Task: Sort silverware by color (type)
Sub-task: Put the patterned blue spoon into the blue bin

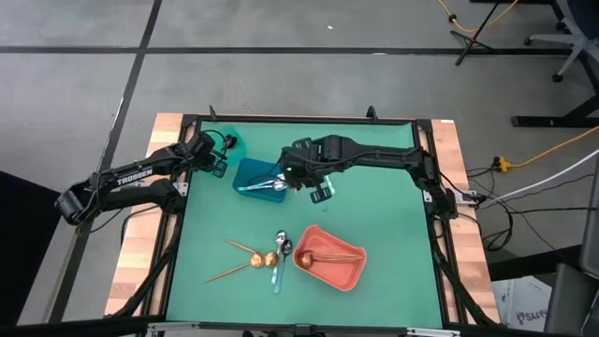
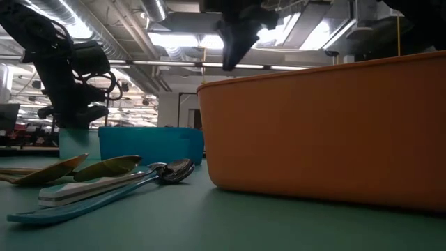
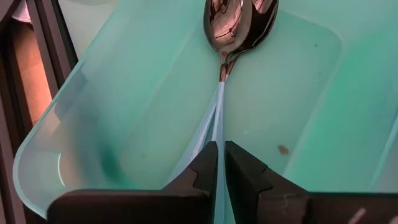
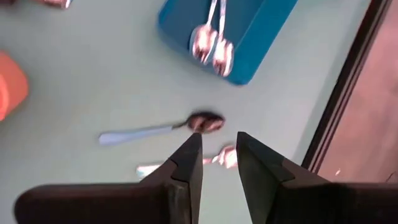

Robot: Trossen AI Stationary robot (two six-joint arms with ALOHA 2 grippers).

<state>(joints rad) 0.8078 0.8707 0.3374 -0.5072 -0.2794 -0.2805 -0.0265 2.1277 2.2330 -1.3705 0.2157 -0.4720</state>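
My left gripper [image 3: 219, 163] is down in the pale teal bin [image 3: 124, 93] at the table's far left, shut on a light-blue-handled spoon [image 3: 219, 106]. A second such spoon [image 3: 198, 134] lies beside it, their shiny bowls [image 3: 239, 25] together. My right gripper [image 4: 219, 146] hangs open high over the mat just right of the blue bin [image 4: 249, 43], which holds silver spoons [image 4: 211, 46]. Two light-blue-handled spoons [image 4: 158, 130] lie on the mat below it. The coral bin [image 1: 329, 260] holds copper spoons [image 1: 328, 251]. My left gripper pinches the light-blue handle [image 3: 218, 149] of one spoon between its two fingers. The fingers come slanting down into the bin and lie along the handle, which runs straight out from them. The spoon's bowl points away over the bin's floor; I cannot tell whether it rests there.
Loose copper spoons [image 1: 245, 257] and silver, blue-handled ones [image 1: 280, 255] lie on the green mat left of the coral bin, near the front. A dark frame [image 1: 430, 168] rims the mat. Open mat stretches to the right and front.
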